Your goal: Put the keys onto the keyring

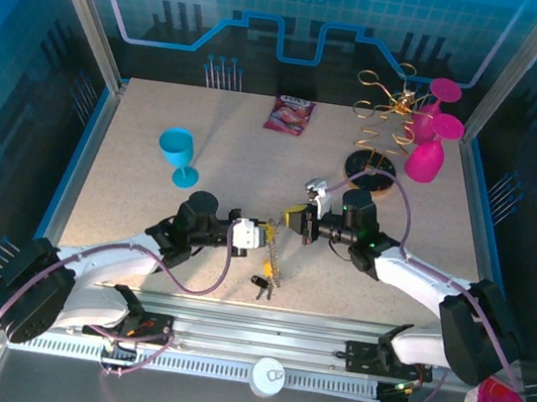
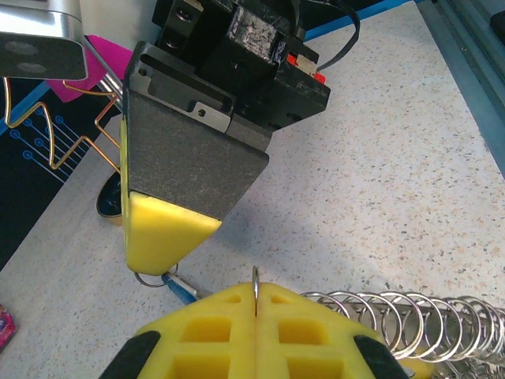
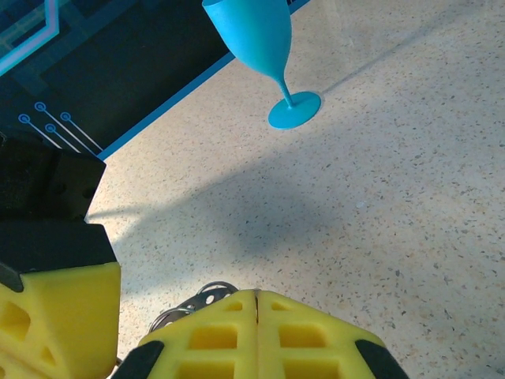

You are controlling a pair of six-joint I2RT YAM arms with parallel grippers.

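Yellow foam pads meet near the middle of the speckled table [image 1: 145,224], where the left gripper [image 1: 268,235] and the right gripper [image 1: 294,215] come tip to tip. In the left wrist view the left gripper [image 2: 256,298] has its pads pressed together on a thin sliver of metal that stands up out of the seam. The keyring [image 2: 410,316] trails off to the right from there as a run of silvery coils. From above, the keyring [image 1: 274,262] hangs down from that gripper onto the table, and a black key [image 1: 260,283] lies just beside its lower end.

The right gripper [image 2: 162,237] also has its pads together (its own wrist view shows a tight seam, nothing poking through). A blue key [image 2: 183,290] on a small wire ring sits right under its tip; whether it is pinched I cannot tell.

A blue goblet [image 1: 177,153] stands upright, well to the left. At the far right are a gold wire rack [image 1: 387,108] and two pink goblets [image 1: 427,143], and a red packet [image 1: 291,114] lies near the back edge.
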